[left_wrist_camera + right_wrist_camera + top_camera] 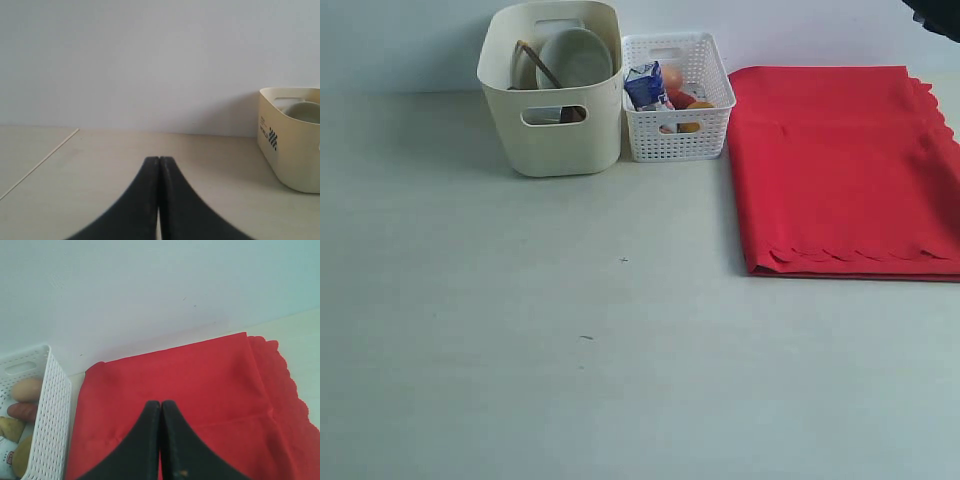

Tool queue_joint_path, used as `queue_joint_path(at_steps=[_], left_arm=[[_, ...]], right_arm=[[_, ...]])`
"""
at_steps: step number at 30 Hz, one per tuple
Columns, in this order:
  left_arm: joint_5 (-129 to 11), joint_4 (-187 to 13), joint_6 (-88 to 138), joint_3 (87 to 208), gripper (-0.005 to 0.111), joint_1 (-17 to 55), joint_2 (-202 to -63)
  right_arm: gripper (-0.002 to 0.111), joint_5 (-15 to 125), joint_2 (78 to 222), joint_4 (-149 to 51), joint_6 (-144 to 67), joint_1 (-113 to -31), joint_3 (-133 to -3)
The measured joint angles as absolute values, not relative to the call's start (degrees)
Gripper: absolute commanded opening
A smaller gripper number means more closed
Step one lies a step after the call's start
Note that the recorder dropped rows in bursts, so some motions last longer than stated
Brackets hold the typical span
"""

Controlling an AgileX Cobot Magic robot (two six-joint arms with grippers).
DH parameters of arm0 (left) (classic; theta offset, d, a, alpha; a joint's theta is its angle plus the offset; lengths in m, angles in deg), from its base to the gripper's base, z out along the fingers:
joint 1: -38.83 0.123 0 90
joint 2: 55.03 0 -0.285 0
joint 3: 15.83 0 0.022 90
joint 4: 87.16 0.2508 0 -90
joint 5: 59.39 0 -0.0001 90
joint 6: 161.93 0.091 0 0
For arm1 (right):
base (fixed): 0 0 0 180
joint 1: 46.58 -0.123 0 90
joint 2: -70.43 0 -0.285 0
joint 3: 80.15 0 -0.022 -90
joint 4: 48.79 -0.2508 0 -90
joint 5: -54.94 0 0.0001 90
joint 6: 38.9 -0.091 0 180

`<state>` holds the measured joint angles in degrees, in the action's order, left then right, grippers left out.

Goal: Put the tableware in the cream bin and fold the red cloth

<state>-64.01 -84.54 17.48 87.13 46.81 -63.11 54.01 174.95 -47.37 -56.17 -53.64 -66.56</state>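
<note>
Found the left gripper [159, 161] with jaws pressed together on nothing, pointing along the table [75, 190], with the cream bin [290, 150] off to one side; same for the right gripper [160, 405], tight together and empty, hanging above the red cloth [190, 385]. In the exterior view, tableware down inside the cream bin at the back, left of centre: a pale bowl [575, 58] leaning on the back wall, with thin dark sticks beside it, probably the chopsticks [538, 62]; cannot name the rest, too hidden. Just right of the bin, a white lattice basket [675, 140] with a blue milk carton [645, 85] and other food. No tableware seen loose on the table, so judging the clearing done. As for the red cloth: flat at the far right, just beside the basket, apparently doubled over once, with a scalloped hem on a plain layer along the near side. Expect soft, light, limp fabric, prone to sagging, dragging and sliding layer over layer. Best to pinch at the near corners through both layers, not mid-sheet, to avoid bunching
</note>
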Motion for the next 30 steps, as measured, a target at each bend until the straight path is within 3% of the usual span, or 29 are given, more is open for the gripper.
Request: queue_joint_path(at_steps=[15, 30], left_arm=[[-74.5, -84.5, 18.1, 87.1, 0.001, 46.8, -63.1], [-75.3, -84.5, 16.6, 87.1, 0.001, 46.8, -63.1]], right_arm=[[0.000, 54.0, 175.0, -47.4, -56.2, -53.6, -66.6], [0.000, 54.1, 175.0, -47.4, -56.2, -53.6, -66.6]])
